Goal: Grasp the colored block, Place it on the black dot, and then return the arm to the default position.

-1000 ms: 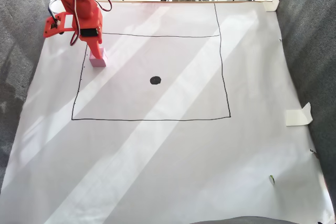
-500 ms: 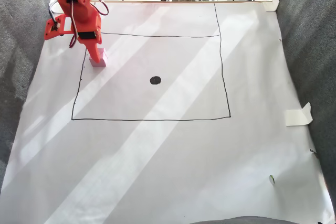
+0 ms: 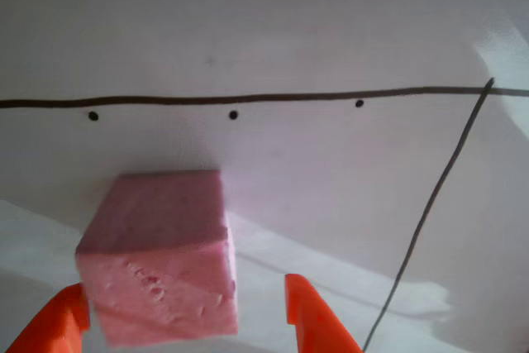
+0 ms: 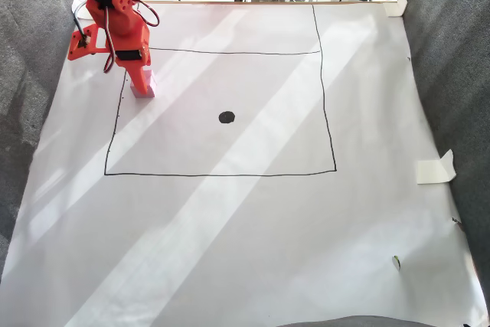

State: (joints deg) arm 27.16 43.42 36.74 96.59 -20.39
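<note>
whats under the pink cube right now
The pink cube sits on the white paper, beside the drawn line with small dots. The orange hand straddles it, one finger on each side. What lies directly beneath the cube is covered.

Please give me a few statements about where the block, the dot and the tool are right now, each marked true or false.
1. The pink block lies by the left line of the drawn square in the fixed view. True.
2. The block covers the black dot. False: the dot is bare, to the block's right.
3. The tool has an orange finger on each side of the block. True.
4. Three small specks sit above the dark line in the other view. False: they sit just below it.
</note>
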